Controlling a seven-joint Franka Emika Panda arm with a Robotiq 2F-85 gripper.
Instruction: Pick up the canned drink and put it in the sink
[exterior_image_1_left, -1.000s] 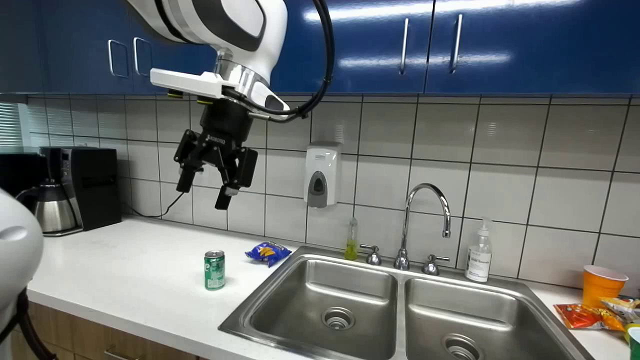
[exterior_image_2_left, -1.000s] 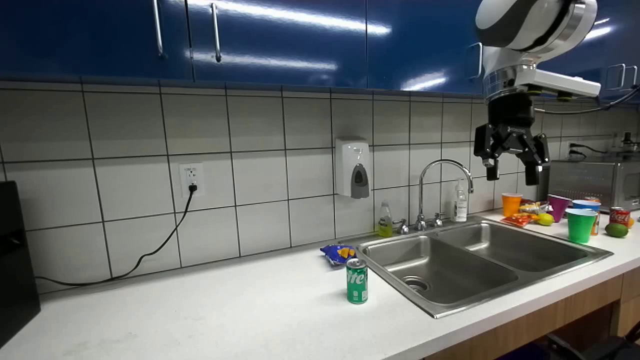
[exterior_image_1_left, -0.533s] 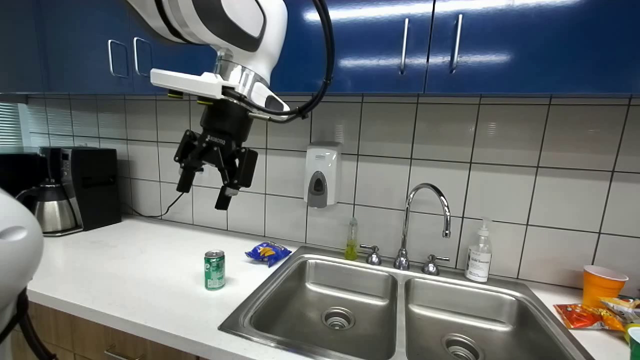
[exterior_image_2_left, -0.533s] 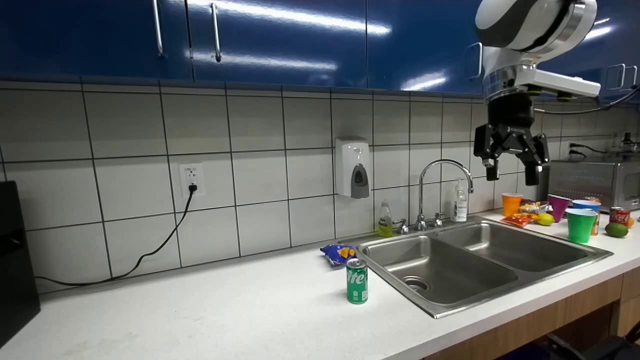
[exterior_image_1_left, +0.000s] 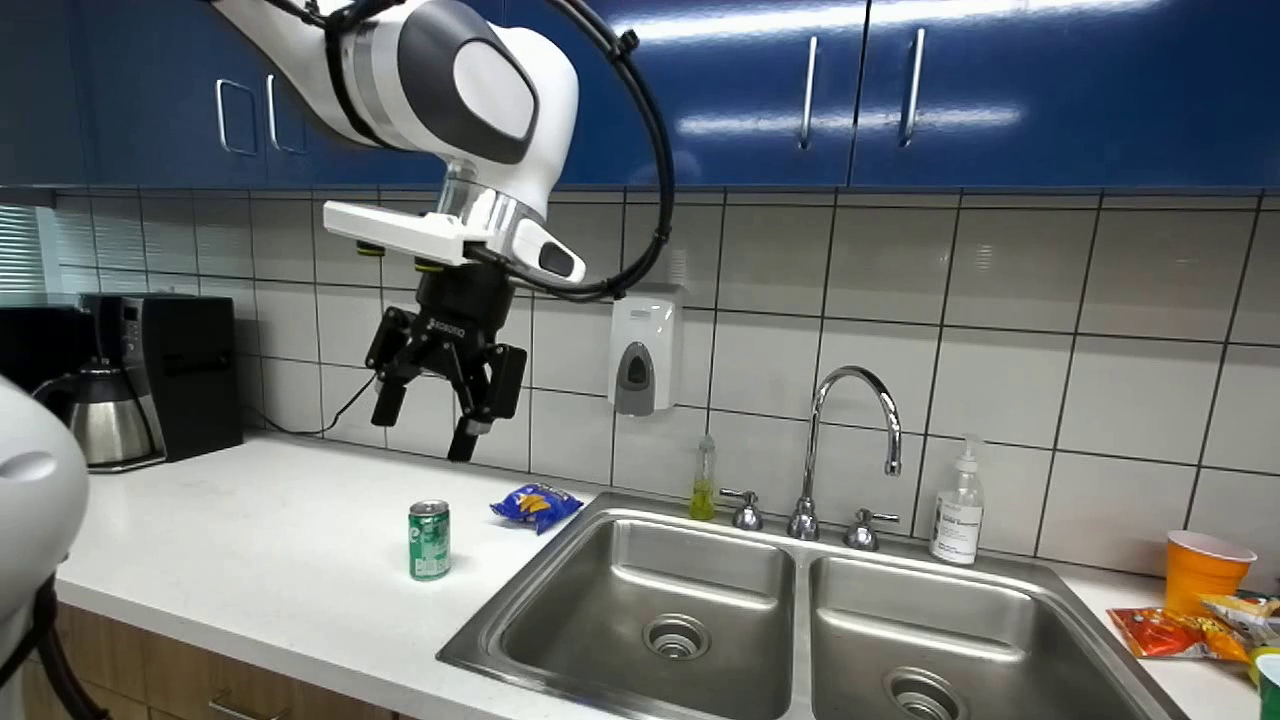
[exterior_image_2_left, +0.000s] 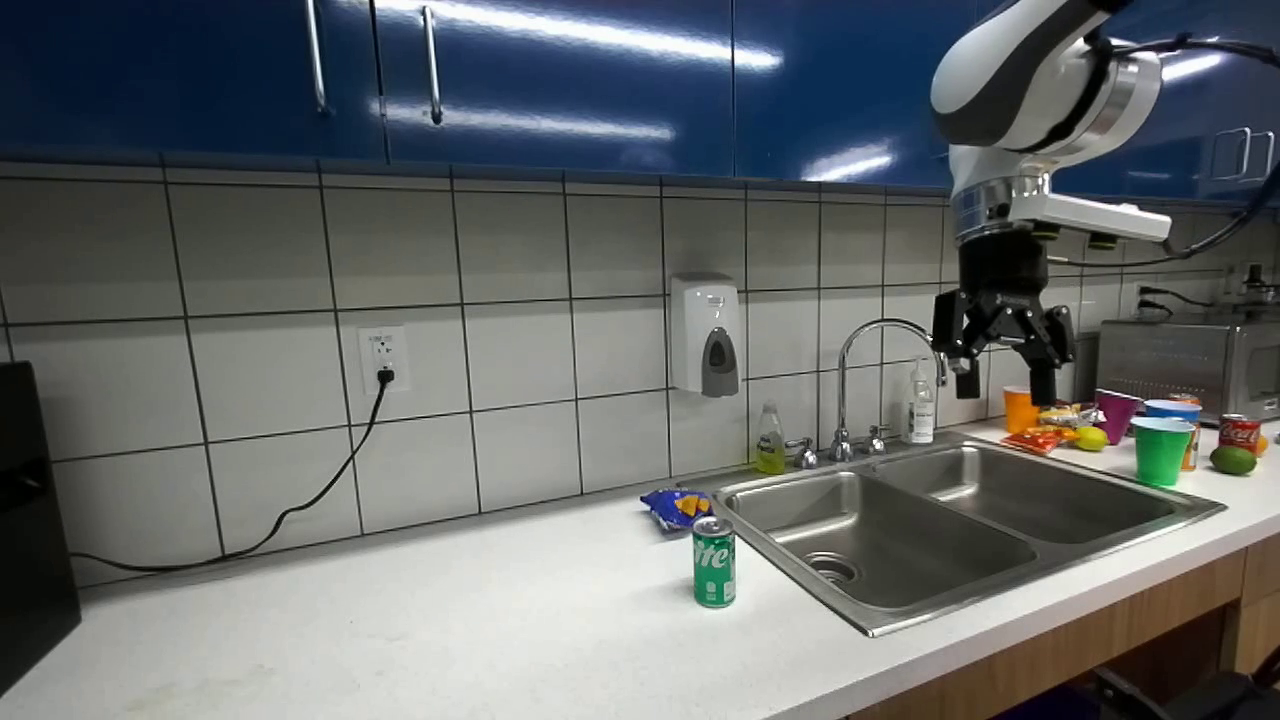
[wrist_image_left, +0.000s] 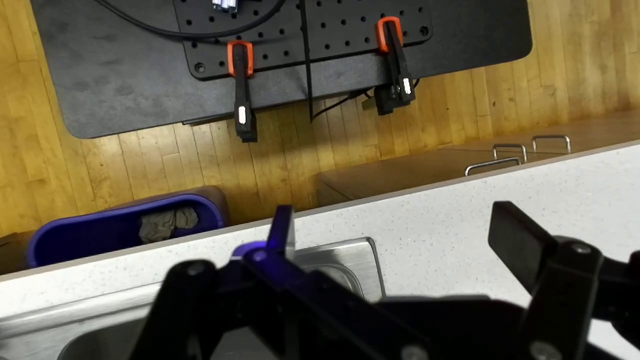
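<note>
My end effector (exterior_image_2_left: 1005, 388) hangs right of centre in an exterior view, spread apart and empty, and there's the green can (exterior_image_2_left: 714, 563) standing upright on the surface (exterior_image_2_left: 430, 620) at lower centre, so my reach, I judge, goes down and frame-left.

Overhead, glossy deep-blue cabinets (exterior_image_1_left: 760, 80) are hanging above a wall of pale glazed tiles (exterior_image_1_left: 1145, 380), and a white-and-grey plastic soap dispenser (exterior_image_2_left: 706, 335) is jutting from it. A crinkled blue snack packet (exterior_image_1_left: 537, 506) is lying on the white countertop (exterior_image_2_left: 450, 620). Further along, a green plastic cup (exterior_image_2_left: 1160, 455) is standing near a dark green oval fruit (exterior_image_2_left: 1233, 460), and an orange plastic cup (exterior_image_1_left: 1200, 580) is standing beside a shiny red snack bag (exterior_image_1_left: 1165, 632). Down past the countertop's edge, a purple bin (wrist_image_left: 95, 237) is holding a crumpled brownish wad (wrist_image_left: 157, 225).
</note>
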